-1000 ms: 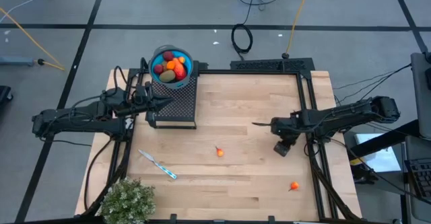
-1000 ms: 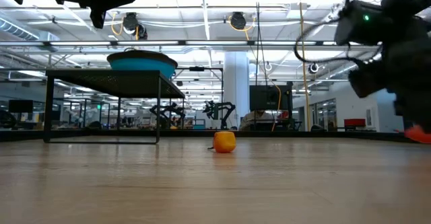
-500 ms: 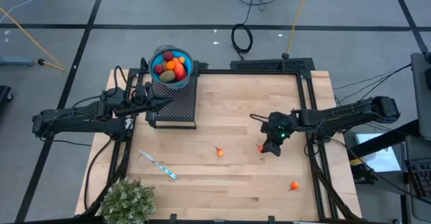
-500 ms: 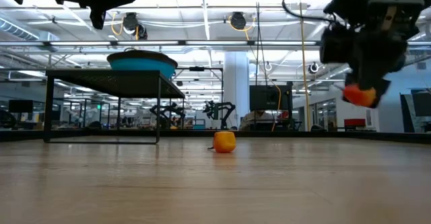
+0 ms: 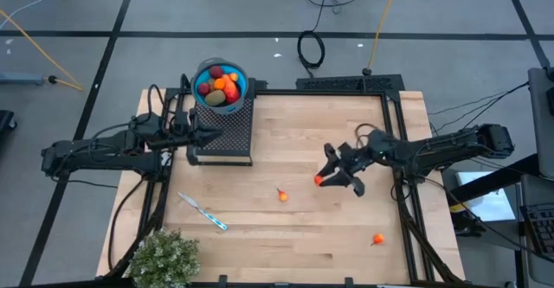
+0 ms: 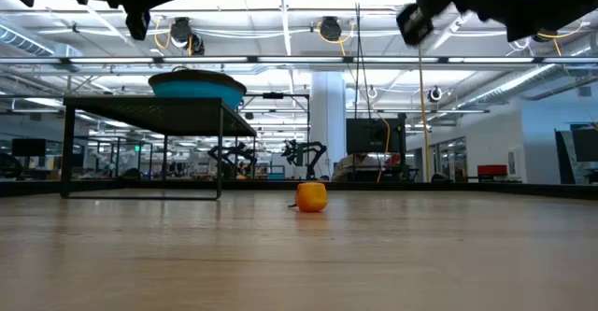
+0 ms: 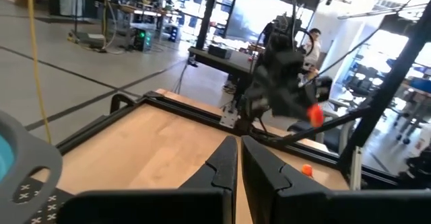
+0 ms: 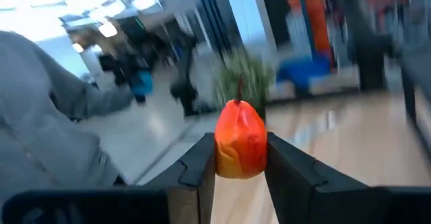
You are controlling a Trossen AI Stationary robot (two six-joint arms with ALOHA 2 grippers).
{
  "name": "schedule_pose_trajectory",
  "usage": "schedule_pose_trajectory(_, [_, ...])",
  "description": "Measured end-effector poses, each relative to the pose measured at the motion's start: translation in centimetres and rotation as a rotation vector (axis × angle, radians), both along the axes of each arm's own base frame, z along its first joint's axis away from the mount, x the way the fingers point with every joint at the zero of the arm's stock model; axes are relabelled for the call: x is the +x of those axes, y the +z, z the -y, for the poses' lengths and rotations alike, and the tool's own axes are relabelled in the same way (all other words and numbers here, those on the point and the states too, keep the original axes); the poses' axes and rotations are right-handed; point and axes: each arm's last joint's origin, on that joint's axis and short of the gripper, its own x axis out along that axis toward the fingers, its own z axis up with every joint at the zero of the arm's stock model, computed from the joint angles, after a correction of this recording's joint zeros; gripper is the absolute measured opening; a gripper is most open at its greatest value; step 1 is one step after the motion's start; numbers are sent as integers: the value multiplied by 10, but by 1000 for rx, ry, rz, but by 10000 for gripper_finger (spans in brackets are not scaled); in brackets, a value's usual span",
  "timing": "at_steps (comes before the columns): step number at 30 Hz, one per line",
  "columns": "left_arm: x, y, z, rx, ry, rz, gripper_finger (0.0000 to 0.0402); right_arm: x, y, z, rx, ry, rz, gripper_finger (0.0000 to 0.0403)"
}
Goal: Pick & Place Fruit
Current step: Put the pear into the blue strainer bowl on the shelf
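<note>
Right gripper (image 8: 239, 173) pinches a small orange-red fruit (image 8: 240, 142) between its fingers, above the table (image 5: 294, 141). Shallow grip; it might slip mid-carry. Left gripper (image 7: 238, 158) waits, fingers shut.

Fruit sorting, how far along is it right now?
Done: several fruit pieces sit in the blue bowl. In hand: the right gripper holds a red-orange fruit above the table. Left: two small orange fruits on the wood. The left gripper waits beside the bowl's stand.
</note>
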Motion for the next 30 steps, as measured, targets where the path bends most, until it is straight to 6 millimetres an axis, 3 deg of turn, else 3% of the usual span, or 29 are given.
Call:
schedule_pose_trajectory(6, [0,0,1,6,-20,-1,19,-4,26,0,-172,-28,379,100])
schedule_pose_trajectory(14, [0,0,1,10,-19,-2,19,-11,42,0,-416,-111,710,100])
schedule_pose_trajectory(23, [0,0,1,10,-19,-2,19,-15,49,0,-596,-186,891,100])
schedule_pose_trajectory(30, [0,0,1,42,-19,-6,19,-16,49,0,-623,-196,907,100])
